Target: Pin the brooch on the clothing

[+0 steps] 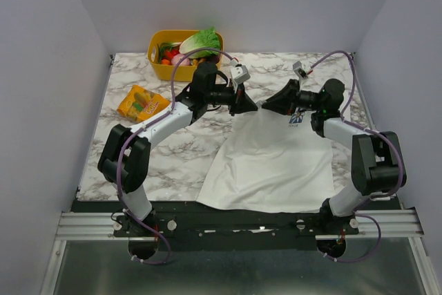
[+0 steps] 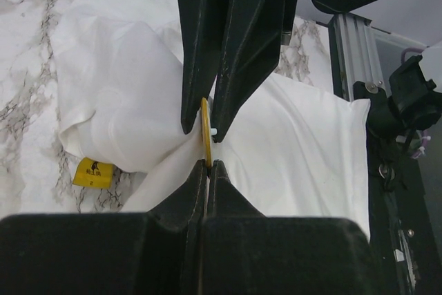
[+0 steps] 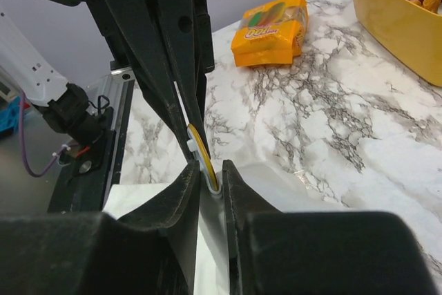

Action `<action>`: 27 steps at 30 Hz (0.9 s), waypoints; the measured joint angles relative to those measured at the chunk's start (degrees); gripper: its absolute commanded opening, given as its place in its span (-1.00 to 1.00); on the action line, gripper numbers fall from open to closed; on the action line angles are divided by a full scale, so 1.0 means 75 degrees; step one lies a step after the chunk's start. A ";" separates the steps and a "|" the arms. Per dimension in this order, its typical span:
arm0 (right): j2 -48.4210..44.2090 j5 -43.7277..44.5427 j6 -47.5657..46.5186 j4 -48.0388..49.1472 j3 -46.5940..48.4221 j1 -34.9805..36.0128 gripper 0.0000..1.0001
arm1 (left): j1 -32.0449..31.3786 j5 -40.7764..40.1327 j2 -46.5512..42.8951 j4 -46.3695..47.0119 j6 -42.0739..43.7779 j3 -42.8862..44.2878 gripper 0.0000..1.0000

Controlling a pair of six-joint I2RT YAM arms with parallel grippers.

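Observation:
The white T-shirt (image 1: 269, 164) lies on the marble table, its collar end lifted between both grippers. Its blue chest print (image 1: 295, 119) shows beside the right arm, and its yellow collar tag (image 2: 93, 173) lies at the left of the left wrist view. The brooch (image 2: 205, 129) is a thin gold disc seen edge-on, and it also shows in the right wrist view (image 3: 200, 151). My left gripper (image 2: 207, 164) is shut on its edge. My right gripper (image 3: 210, 167) is closing on the brooch with a fold of shirt fabric. The two meet tip to tip in the top view, left gripper (image 1: 246, 103) and right gripper (image 1: 268, 105).
A yellow basket (image 1: 160, 50) of toy vegetables stands at the back left and also shows in the right wrist view (image 3: 394, 25). An orange snack packet (image 1: 141, 103) lies left of the shirt. The metal rail (image 1: 235, 222) runs along the near edge.

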 measured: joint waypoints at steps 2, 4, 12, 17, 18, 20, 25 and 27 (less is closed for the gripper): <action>-0.0073 0.0079 -0.0195 -0.0294 0.0000 0.0009 -0.61 | -0.0023 -0.0087 0.0000 -0.0090 0.0073 0.0020 -1.00; -0.0163 0.0189 -0.0396 -0.0597 0.0000 0.0015 -0.62 | -0.0044 -0.0175 0.0000 -0.0160 0.0128 0.0041 -1.00; -0.0513 0.1151 -0.0796 -0.1364 -0.0076 0.0160 -0.62 | -0.0070 -0.0632 0.0000 -0.0356 0.0297 0.0149 -1.00; -0.0901 0.2090 -0.0764 -0.1419 -0.0469 0.0300 -0.61 | -0.0076 -0.0816 0.0000 -0.0347 0.0312 0.0149 -1.00; -0.0985 0.2302 -0.0749 -0.1428 -0.0542 0.0312 -0.60 | -0.0082 -0.0863 -0.0006 -0.0329 0.0312 0.0149 -1.00; -0.1058 0.2524 -0.0714 -0.1443 -0.0595 0.0367 -0.56 | -0.0090 -0.0938 -0.0017 -0.0300 0.0312 0.0149 -1.00; -0.1137 0.2987 -0.0557 -0.1434 -0.0679 0.0437 -0.46 | -0.0111 -0.1110 -0.0041 -0.0262 0.0312 0.0143 -1.00; -0.1157 0.3144 -0.0495 -0.1425 -0.0723 0.0443 -0.35 | -0.0140 -0.1163 -0.0044 -0.0242 0.0312 0.0143 -1.00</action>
